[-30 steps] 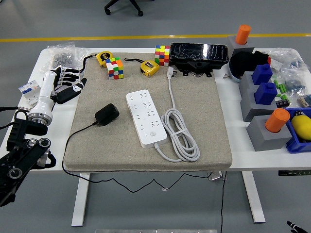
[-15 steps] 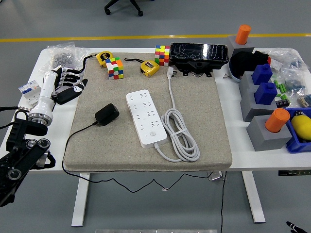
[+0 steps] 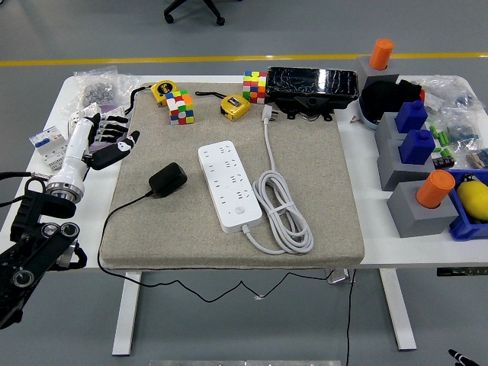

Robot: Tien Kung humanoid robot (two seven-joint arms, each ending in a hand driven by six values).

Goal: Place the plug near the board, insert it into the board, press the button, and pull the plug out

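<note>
While the plug (image 3: 167,180) lies free, left robot hand (image 3: 107,137) spread at mat's (image 3: 320,183) left edge

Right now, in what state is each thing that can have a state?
Black plug: unplugged, lying on the mat beside the board.
Power strip: sockets empty.
White cable: coiled, its plug free.
Left hand: open, holding nothing, at the mat's left edge.

Even, bright overhead light; shadows stay soft and short. Glare streaks the black wrapped case (image 3: 313,84) at 12 o'clock. Focus is sharp throughout.
</note>
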